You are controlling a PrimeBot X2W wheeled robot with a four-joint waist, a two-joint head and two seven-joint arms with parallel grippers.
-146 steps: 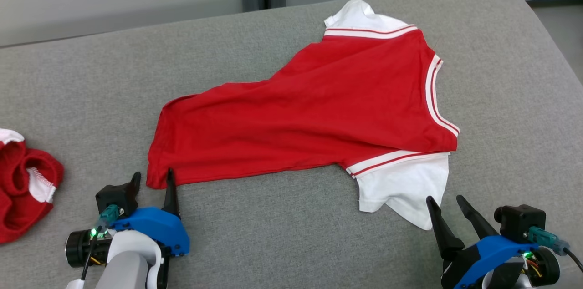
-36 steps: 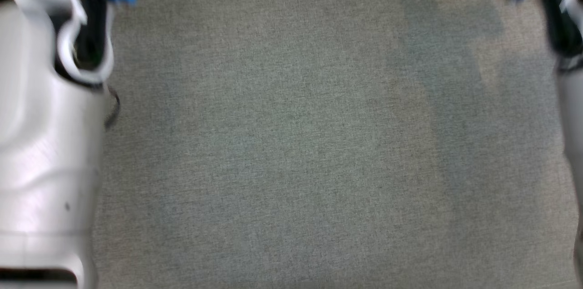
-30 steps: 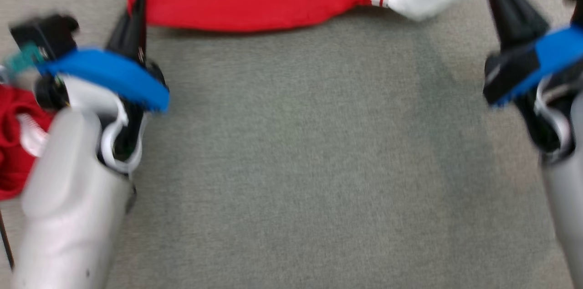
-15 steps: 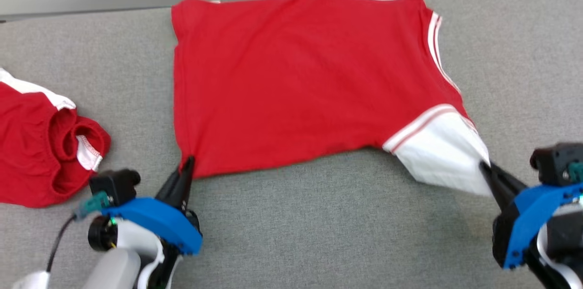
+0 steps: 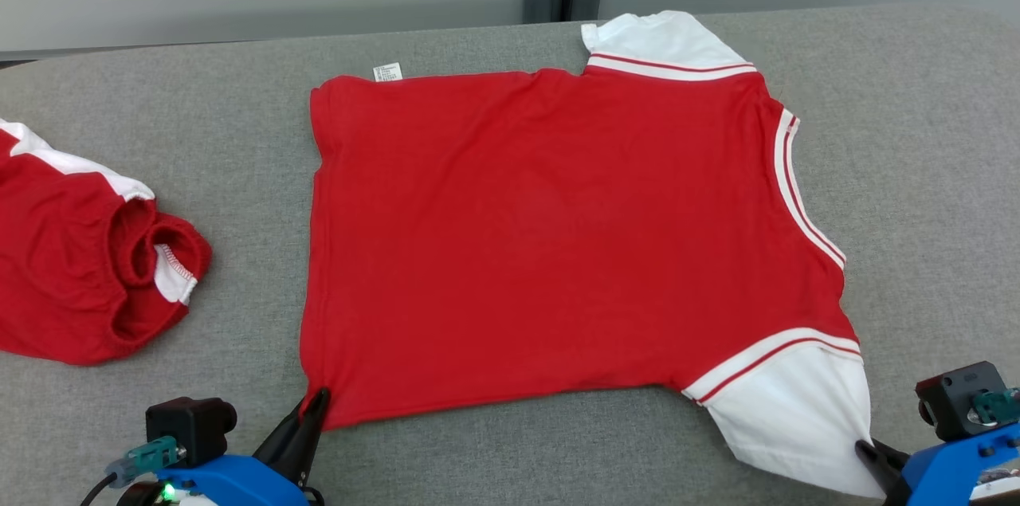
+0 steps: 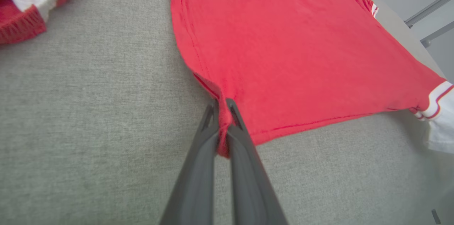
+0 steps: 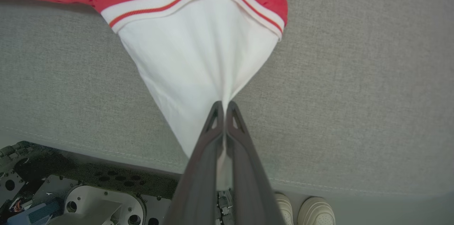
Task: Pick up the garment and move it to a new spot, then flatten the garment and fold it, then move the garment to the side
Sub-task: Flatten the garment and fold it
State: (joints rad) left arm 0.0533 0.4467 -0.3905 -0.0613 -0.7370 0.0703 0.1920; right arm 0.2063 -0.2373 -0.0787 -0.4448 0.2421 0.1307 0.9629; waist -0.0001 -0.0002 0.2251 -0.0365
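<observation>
Garment spread flat on bench. I hold left gripper clamped on red hem corner, right gripper clamped on white sleeve tip. Risk: thin pinches slip if I pull harder, cloth bunches.

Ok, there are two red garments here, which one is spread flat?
The red shirt with white sleeves in the middle, pinched by the left gripper and right gripper. The other red garment lies bunched at the left.
</observation>
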